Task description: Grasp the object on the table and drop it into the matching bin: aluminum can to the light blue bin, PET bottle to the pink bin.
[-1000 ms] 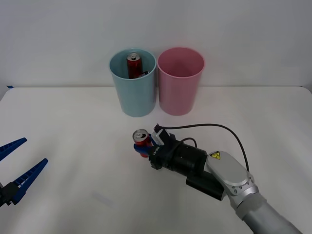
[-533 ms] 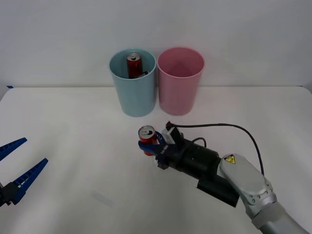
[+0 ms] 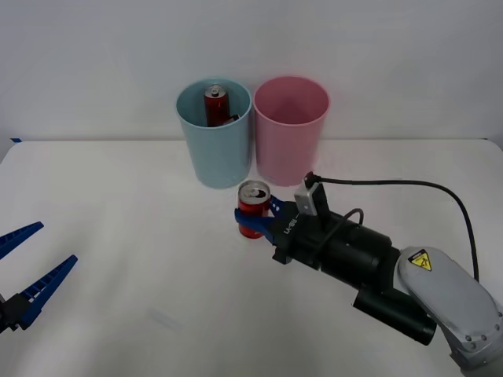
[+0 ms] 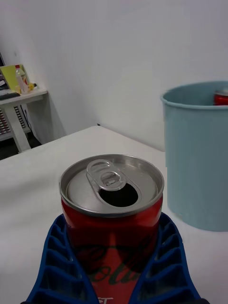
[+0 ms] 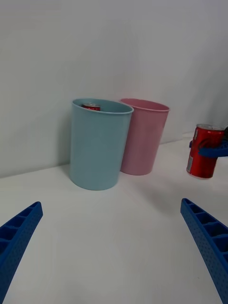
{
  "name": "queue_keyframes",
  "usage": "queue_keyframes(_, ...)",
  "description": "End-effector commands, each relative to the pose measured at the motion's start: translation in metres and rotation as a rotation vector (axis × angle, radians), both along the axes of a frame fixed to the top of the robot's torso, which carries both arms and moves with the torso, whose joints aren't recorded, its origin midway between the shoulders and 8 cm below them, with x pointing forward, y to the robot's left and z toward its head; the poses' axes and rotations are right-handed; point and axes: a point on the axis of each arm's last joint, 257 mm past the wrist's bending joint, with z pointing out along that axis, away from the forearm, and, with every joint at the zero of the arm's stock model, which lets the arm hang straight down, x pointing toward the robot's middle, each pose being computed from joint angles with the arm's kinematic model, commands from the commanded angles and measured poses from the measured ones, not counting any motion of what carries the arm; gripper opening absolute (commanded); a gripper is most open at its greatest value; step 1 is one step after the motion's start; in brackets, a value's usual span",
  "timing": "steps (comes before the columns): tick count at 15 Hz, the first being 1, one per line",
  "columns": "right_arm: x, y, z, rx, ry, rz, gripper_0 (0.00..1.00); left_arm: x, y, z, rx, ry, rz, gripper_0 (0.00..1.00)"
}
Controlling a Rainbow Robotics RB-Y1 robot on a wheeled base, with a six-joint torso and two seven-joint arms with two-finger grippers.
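My right gripper [image 3: 255, 221] is shut on the aluminum can [image 3: 253, 208], a short bright red can with a silver top and an open pull tab [image 4: 108, 174]. It holds the can upright above the white table [image 3: 118, 236], just in front of the gap between the light blue bin [image 3: 214, 149] and the pink bin [image 3: 289, 145]. The blue fingers [image 4: 166, 266] clasp the can's sides. From the left wrist view the held can [image 5: 204, 151] hangs clear of the tabletop. My left gripper [image 3: 27, 271] stands open at the table's near left, idle.
A darker red can [image 3: 216, 104] stands inside the light blue bin. The pink bin looks empty from the front. A black cable [image 3: 393, 188] loops over my right arm. A side table with a bottle [image 4: 21, 80] stands in the room behind.
My right gripper has lifted the can and carried it up and toward the bins, from near the table's middle to just before them. The left arm has not moved.
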Motion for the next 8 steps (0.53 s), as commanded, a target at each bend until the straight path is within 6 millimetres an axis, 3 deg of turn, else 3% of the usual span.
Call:
queue_keyframes(1,-0.001,-0.011,0.036,0.049,-0.004,0.0,0.0,0.0,0.0,0.0,0.0,0.0,0.0,1.0)
queue_keyframes(8,0.019,-0.01,0.125,0.114,-0.049,0.049,0.0,0.0,0.0,0.0,0.0,0.0,0.0,1.0)
